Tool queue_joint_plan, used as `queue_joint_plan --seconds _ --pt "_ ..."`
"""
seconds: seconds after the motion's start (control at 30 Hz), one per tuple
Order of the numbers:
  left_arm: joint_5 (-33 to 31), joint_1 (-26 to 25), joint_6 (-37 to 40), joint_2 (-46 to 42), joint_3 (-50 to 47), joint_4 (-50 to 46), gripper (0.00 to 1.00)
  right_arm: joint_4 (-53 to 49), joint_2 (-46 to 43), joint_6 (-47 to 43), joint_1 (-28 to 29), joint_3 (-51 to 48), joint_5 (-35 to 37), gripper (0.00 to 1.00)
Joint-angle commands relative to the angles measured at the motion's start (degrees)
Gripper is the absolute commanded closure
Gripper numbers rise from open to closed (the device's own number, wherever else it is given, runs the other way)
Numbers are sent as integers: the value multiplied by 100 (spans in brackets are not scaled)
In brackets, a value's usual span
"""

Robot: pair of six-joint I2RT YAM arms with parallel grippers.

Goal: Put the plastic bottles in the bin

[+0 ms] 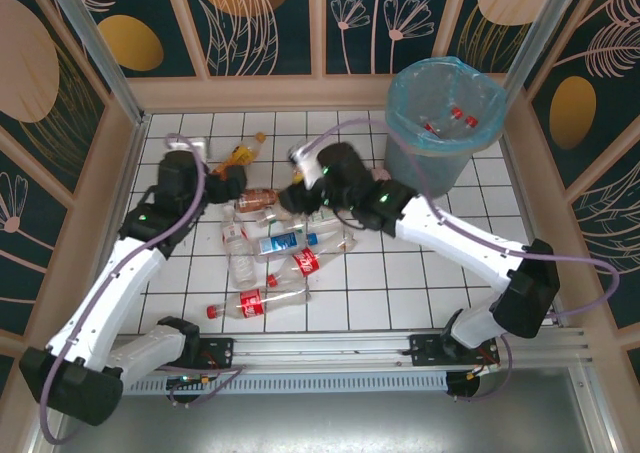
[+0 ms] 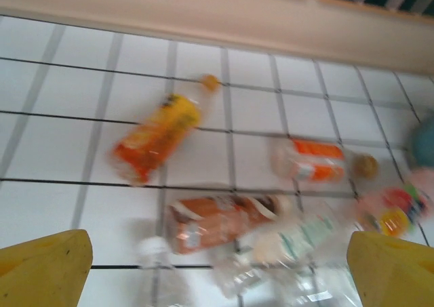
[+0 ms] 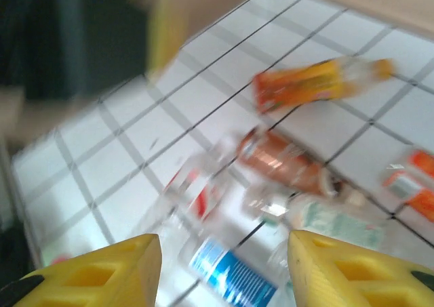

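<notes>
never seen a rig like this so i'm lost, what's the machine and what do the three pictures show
Two robot arms are bolted at the near edge of a white tiled table. The wide picture looks down from above; the other two come from a camera on each wrist, so the yellow blocks are the fingers of the left tool and the right tool. Plastic bottles lie scattered in the middle; a few sit in the bin at the far right. Both tools are open and hold nothing.
</notes>
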Motion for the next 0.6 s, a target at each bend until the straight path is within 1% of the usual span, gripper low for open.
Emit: queue_joint_plan --seconds 0.0,0.1,0.2,0.23,0.3,0.4,0.57 --pt "304 434 -219 -56 149 -84 3 178 84 -1894 471 -151 -519 47" --pt "220 831 -172 202 305 53 3 73 475 -2332 990 -153 -666 44" --pt "-129 1399 -136 410 404 277 3 -97 950 -2480 1328 -93 -748 41" --pt "-181 1513 -153 468 435 338 3 -174 1088 -2456 1392 -53 -756 41" --pt "-90 1572 -216 588 501 478 3 -429 1439 -2444 1538 54 -813 38" --pt "342 1572 -405 605 415 706 3 -796 1915 -2479 1789 226 -483 36" --pt "397 1572 -392 413 108 812 4 -1243 2586 -2401 1936 609 -240 33"
